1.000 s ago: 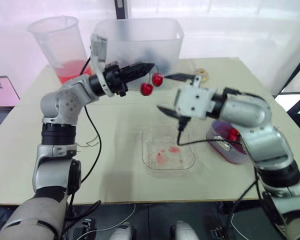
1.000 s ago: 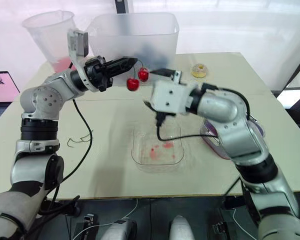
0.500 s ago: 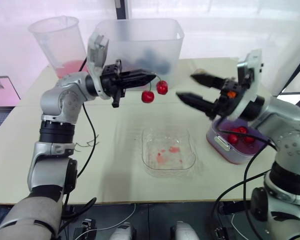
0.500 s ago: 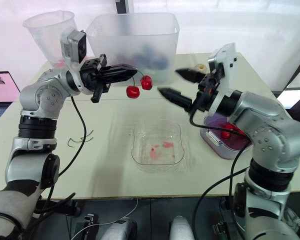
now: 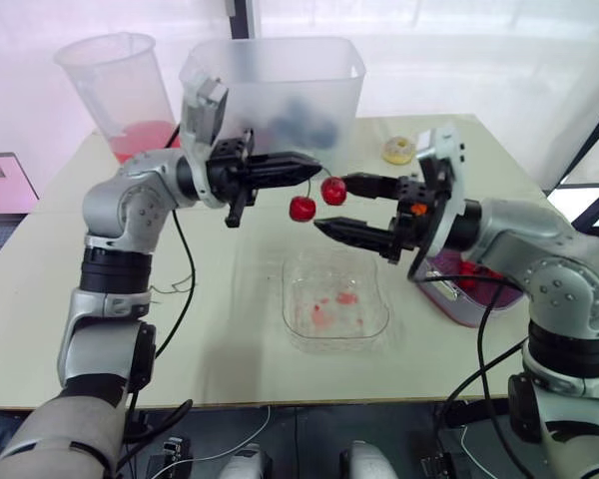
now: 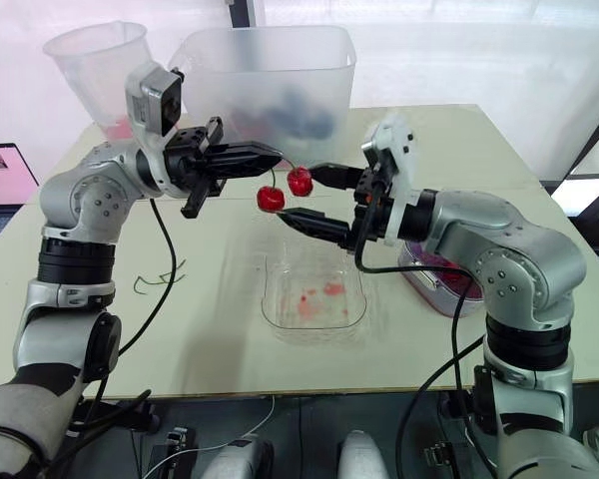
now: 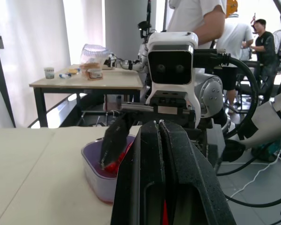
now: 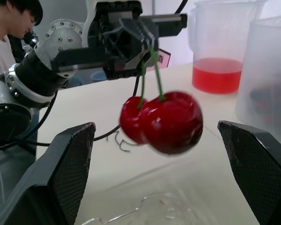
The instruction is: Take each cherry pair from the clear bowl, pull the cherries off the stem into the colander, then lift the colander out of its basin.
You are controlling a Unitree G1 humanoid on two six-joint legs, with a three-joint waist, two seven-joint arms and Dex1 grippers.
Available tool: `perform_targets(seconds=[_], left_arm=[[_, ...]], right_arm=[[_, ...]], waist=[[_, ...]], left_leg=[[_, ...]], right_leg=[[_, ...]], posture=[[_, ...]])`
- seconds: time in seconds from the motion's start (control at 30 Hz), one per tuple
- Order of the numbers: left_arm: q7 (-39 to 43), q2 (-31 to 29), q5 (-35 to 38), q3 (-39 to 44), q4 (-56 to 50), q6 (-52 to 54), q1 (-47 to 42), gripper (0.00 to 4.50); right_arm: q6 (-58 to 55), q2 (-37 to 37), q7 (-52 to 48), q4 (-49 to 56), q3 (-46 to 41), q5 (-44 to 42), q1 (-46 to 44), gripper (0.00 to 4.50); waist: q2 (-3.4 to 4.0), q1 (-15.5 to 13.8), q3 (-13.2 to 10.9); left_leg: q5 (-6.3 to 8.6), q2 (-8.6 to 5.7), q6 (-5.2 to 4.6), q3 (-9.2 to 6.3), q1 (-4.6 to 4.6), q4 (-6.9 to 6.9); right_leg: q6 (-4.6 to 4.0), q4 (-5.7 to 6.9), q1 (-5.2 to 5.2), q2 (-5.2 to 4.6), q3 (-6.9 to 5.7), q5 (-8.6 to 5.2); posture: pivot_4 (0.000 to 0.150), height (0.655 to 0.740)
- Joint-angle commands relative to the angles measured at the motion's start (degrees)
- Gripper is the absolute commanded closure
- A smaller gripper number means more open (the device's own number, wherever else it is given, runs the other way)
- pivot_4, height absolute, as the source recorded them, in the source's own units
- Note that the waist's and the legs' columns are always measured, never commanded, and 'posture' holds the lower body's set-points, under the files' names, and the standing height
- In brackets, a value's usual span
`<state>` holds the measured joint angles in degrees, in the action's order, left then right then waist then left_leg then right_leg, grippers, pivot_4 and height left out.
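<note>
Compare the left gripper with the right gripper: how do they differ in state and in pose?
The left gripper is shut on the stem of the cherry pair; the right gripper is open and holds nothing. The left gripper points toward the robot's right, the right gripper toward its left. The cherries hang below the left gripper but between the right gripper's fingers. Both hover above the table.

No legible text, label or number anywhere.

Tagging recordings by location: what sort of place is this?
Probably a robotics lab or workshop: a second worktable with clutter, people standing about, and loose cables on the floor.
</note>
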<state>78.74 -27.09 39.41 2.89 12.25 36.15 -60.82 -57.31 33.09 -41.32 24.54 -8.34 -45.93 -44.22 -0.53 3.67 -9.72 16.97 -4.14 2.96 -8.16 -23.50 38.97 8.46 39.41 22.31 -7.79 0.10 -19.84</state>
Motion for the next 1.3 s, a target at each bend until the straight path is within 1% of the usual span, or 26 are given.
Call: perform_targets(seconds=[0.03, 0.1, 0.13, 0.17, 0.2, 0.3, 0.73, 0.8, 0.87, 1.07, 1.3], left_arm=[[-0.3, -1.1, 0.8, 0.9, -2.4, 0.2, 0.3, 4.50], [-0.4, -1.5, 0.5, 0.8, -2.3, 0.2, 0.5, 4.50], [-0.1, -1.8, 0.1, 0.6, -2.2, -0.2, 0.6, 4.50], [-0.3, -1.8, 0.2, 0.7, -2.1, 0.0, 0.5, 4.50], [-0.3, -1.8, 0.3, 0.8, -2.1, 0.2, 0.4, 4.50], [0.1, -2.3, 0.7, 0.5, -3.1, 0.7, 0.8, 4.50], [-1.7, -2.3, 1.2, 1.0, -4.0, 1.2, 0.9, 4.50], [-1.8, -2.5, 0.8, 0.9, -3.9, 1.0, 1.1, 4.50], [-1.9, -2.7, 0.7, 1.0, -3.8, 0.9, 1.2, 4.50], [-2.7, -2.6, 0.8, 1.3, -3.6, 1.0, 1.1, 4.50], [-2.7, -2.3, 0.4, 1.0, -2.8, 0.2, 0.6, 4.50]], right_arm=[[1.9, 0.4, 0.4, 0.7, -0.7, -0.9, -1.0, 0.07], [2.3, 0.3, 0.4, 0.6, -0.5, -1.2, -0.7, 0.07], [2.5, 0.1, 0.5, 0.5, -0.4, -1.3, -0.6, 0.47], [2.6, -0.1, 0.5, 0.3, -0.3, -1.5, -0.7, 0.60], [2.8, -0.4, 0.6, 0.1, -0.2, -1.6, -0.8, 0.85], [3.2, -0.6, 0.7, -0.1, 0.2, -1.8, -0.8, 2.22], [6.3, -0.1, -0.8, -2.0, 3.1, -0.2, 0.3, 2.22], [6.7, -0.4, -0.9, -2.6, 3.4, 0.0, 0.2, 2.70], [7.1, -0.5, -1.1, -3.0, 3.9, 0.4, -0.1, 3.39], [7.9, -0.3, -1.1, -4.0, 4.8, 1.0, -1.0, 3.39], [7.5, 0.8, -1.5, -3.7, 4.9, 1.3, 0.2, 3.39]], waist=[[0.00, 0.1, 0.0], [0.00, 0.2, 0.0], [0.00, 0.2, 0.0], [0.00, 0.2, 0.0], [0.00, 0.2, 0.0], [0.00, 0.2, 0.0], [0.00, 0.2, 0.0], [0.00, 0.2, 0.0], [0.00, 0.2, 0.0], [0.00, 0.2, 0.0], [0.00, 0.2, 0.0]], left_leg=[[0.00, 0.00, 0.00, 0.00, 0.00, 0.00], [0.00, 0.00, 0.00, -0.01, 0.00, -0.01], [0.00, 0.00, 0.00, -0.01, 0.00, -0.01], [0.00, 0.00, 0.00, -0.01, 0.00, -0.01], [0.00, 0.01, 0.00, -0.01, 0.00, -0.01], [0.00, 0.00, 0.00, -0.01, 0.00, 0.00], [0.00, 0.00, 0.00, -0.01, 0.00, 0.00], [0.00, 0.00, 0.00, -0.01, 0.00, 0.00], [0.00, 0.00, 0.00, -0.01, 0.00, 0.00], [0.00, 0.00, 0.00, -0.01, 0.00, 0.00], [0.00, 0.00, 0.00, -0.01, 0.00, 0.00]], right_leg=[[0.00, 0.00, 0.01, 0.00, 0.00, 0.00], [0.00, 0.00, 0.00, 0.00, 0.00, 0.00], [0.00, 0.01, 0.01, 0.00, 0.00, 0.00], [0.00, 0.01, 0.01, 0.00, -0.01, 0.00], [0.00, 0.01, 0.01, 0.01, -0.01, 0.00], [0.00, 0.00, 0.00, 0.01, -0.02, 0.00], [0.00, 0.00, -0.01, 0.00, -0.03, 0.00], [0.00, 0.00, 0.00, 0.00, -0.03, 0.00], [0.00, 0.00, 0.00, 0.00, -0.03, 0.00], [0.00, 0.00, 0.00, 0.00, -0.03, 0.00], [0.00, 0.00, 0.00, 0.00, -0.03, 0.00]], posture=[[0.150, 0.7400], [0.150, 0.7400], [0.150, 0.7400], [0.150, 0.7400], [0.150, 0.7400], [0.150, 0.7400], [0.150, 0.7400], [0.150, 0.7400], [0.150, 0.7400], [0.150, 0.7400], [0.150, 0.7400]])
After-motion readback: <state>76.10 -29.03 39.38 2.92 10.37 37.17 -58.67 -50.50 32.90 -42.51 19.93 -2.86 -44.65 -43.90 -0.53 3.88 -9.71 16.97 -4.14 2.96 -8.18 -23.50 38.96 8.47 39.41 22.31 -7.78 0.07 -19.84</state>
